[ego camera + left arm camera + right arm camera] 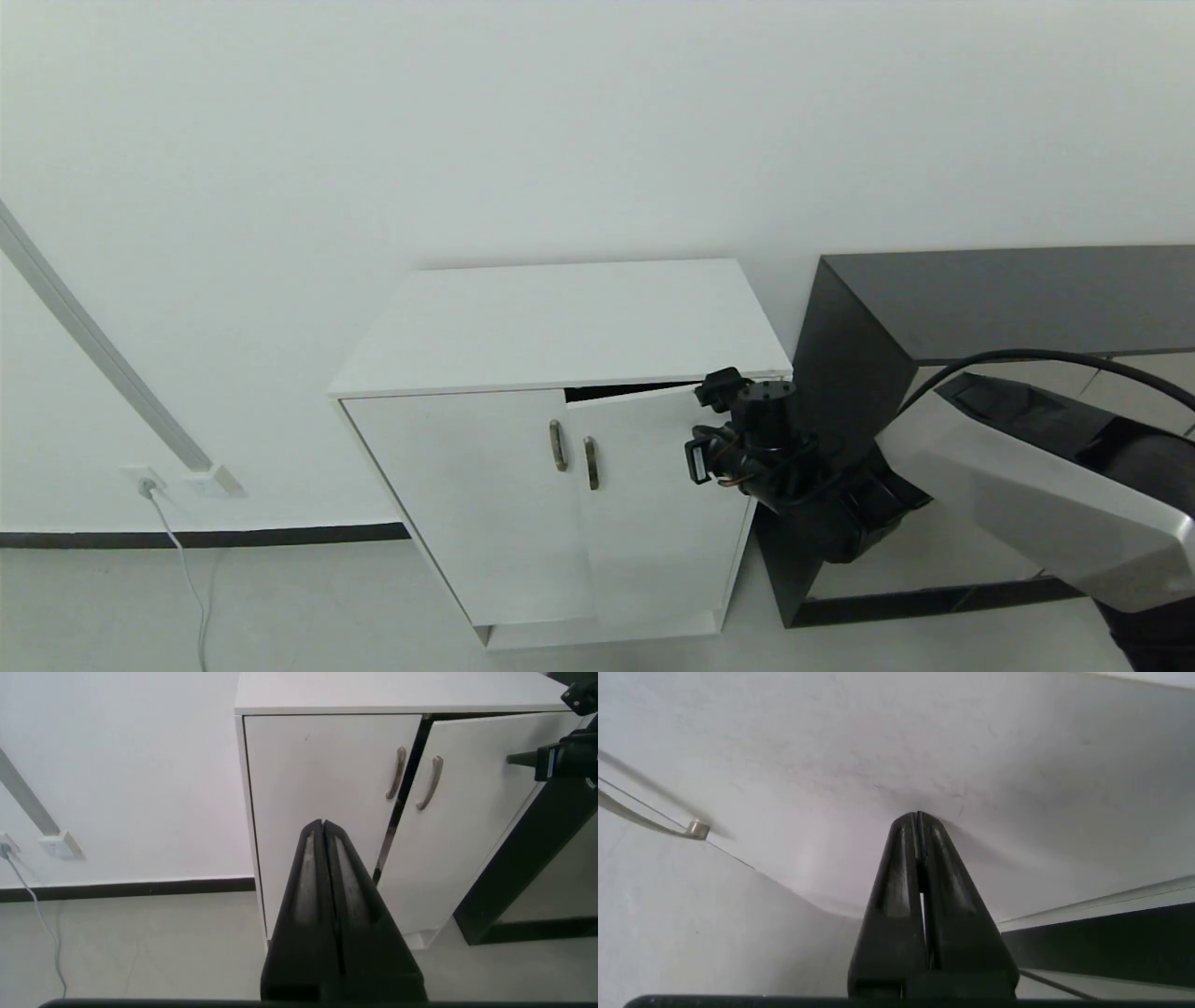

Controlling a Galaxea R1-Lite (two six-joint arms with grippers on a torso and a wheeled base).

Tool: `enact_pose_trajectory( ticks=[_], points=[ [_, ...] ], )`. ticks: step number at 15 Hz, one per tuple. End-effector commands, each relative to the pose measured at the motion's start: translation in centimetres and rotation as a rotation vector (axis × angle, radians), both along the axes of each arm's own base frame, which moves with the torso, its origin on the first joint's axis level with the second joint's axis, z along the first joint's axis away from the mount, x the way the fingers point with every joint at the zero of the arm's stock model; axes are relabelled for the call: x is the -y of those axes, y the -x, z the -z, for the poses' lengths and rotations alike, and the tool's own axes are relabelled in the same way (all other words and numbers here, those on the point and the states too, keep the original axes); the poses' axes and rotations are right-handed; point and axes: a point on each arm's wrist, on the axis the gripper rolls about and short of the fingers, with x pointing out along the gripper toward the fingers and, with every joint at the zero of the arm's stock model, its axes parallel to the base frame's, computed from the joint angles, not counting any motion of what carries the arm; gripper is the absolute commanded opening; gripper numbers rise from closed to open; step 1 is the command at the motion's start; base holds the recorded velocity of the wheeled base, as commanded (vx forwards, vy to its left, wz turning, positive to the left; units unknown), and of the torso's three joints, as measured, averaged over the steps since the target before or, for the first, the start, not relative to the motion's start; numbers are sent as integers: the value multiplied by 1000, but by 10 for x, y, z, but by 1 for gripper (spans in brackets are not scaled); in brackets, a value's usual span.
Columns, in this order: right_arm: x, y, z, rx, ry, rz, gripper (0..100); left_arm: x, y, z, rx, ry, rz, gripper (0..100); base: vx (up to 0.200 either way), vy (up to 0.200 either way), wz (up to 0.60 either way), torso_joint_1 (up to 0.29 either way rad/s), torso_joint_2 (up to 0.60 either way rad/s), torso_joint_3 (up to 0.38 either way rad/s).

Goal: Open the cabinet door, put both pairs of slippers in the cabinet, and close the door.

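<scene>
You are facing the white two-door wooden cabinet (560, 327), which is standing against the wall at the middle of the head view. Its right-hand door (653, 532) is hanging slightly ajar, with a dark wedge of gap (625, 392) showing under the cabinet top. The left-hand door (467, 504) is sitting flush and shut. The two slim metal bar handles (557, 445) (591, 464) are standing upright side by side where the doors meet.

Your right gripper (918, 816) is sitting at 3 o'clock of the ajar door, by its upper outer corner. Its fingers are pressed together, holding nothing, with the tips right up at the white panel. You cannot tell whether they are touching it.

Your left gripper (322, 823) is hanging well apart from the cabinet front, pinched closed on nothing.

At 3 o'clock of the cabinet a glossy black sideboard (1008, 289) is standing just beside it. At 9 o'clock a white wall socket (145, 481) is feeding a white cable (187, 579) running down toward 6 o'clock.
</scene>
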Motion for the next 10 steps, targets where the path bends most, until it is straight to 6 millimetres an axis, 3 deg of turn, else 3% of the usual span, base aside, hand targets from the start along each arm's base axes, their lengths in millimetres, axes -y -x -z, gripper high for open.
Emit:
enact_pose_trajectory(
  ticks=[1,10],
  points=[
    [-1,-3,-3,12,-8,2,0,0,0,0,0,0,-1,0,0,0,0,0,0,0],
    [-3,-7,-9,14,-7,3,0,0,0,0,0,0,-1,0,0,0,0,0,0,0]
  ],
)
